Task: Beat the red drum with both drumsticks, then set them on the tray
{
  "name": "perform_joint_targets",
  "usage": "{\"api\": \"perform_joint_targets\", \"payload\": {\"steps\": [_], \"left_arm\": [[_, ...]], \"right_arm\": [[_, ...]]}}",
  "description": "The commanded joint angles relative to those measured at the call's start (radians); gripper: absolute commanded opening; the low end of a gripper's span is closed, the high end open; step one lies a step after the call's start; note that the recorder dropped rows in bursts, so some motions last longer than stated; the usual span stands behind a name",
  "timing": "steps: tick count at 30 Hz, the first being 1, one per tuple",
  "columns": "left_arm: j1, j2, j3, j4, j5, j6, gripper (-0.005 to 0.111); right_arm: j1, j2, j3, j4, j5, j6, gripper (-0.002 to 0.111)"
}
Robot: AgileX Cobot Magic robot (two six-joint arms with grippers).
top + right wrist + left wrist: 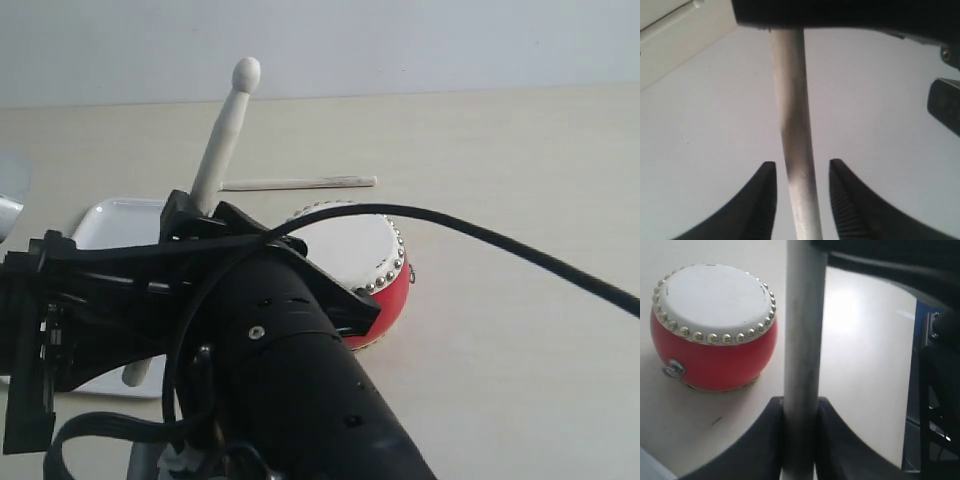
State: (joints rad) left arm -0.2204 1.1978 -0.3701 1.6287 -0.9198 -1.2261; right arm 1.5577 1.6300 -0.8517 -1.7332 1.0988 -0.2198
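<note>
Now pale round-tipped drumstick (225, 130) in left tool (800, 401); glossy red drum (715, 355) stud-ringed.

White rectangular plastic tray (112, 215) sits left on cream table (500, 200); red barrel-shaped drum (388, 290) just right of it. One pale wooden drumstick (300, 183) lies on the table behind both. Second pale wooden drumstick (222, 140) stands tilted before the tray, between left gripper (800, 404) fingers.

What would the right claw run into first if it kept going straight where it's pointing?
Likely the black robot part just ahead, where the drumstick running out between the open fingers of the right gripper disappears. Depth is unclear, though.
</note>
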Motion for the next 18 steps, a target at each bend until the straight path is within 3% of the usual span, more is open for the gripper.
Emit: {"api": "perform_joint_targets", "payload": {"steps": [1,6,11,15,18], "left_arm": [[-0.001,0.001,-0.008,-0.085,0.044,-0.008,0.000],[-0.001,0.001,-0.008,-0.164,0.163,-0.019,0.000],[-0.001,0.001,-0.008,-0.270,0.321,-0.030,0.000],[-0.001,0.001,-0.008,-0.289,0.366,-0.042,0.000],[-0.001,0.001,-0.008,-0.290,0.366,-0.042,0.000]], "right_arm": [[0.001,-0.010,-0.003,-0.011,0.005,0.046,0.060],[0.001,-0.010,-0.003,-0.011,0.100,0.166,0.065],[-0.037,-0.062,-0.005,-0.011,0.122,0.531,0.060],[-0.194,-0.182,-0.024,0.171,0.115,0.588,0.051],[-0.381,-0.264,-0.096,0.392,-0.035,0.588,0.052]]}}
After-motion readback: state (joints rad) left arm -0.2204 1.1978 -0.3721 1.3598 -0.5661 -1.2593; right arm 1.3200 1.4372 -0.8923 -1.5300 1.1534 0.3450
